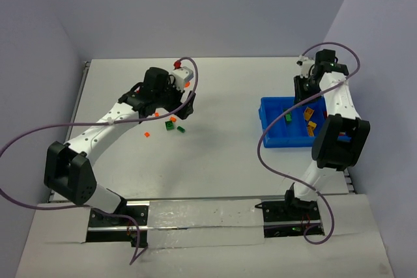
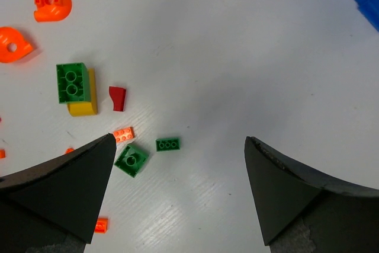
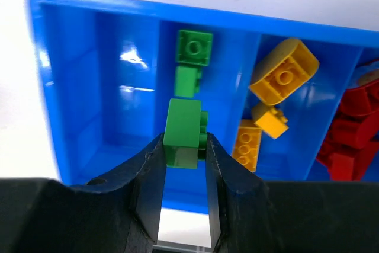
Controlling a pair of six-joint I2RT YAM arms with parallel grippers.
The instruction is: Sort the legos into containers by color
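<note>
Right gripper (image 3: pixel 183 146) pinching a green lego (image 3: pixel 183 128), left gripper (image 2: pixel 180 140) spread wide over the table (image 2: pixel 237 57). Blue bin (image 3: pixel 71 87) under the right one, held lego above its green compartment. Loose legos (image 2: pixel 75 82) below the left.

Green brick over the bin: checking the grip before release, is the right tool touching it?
Touching. Right wrist view: right tool pinches both sides of the green brick.
</note>
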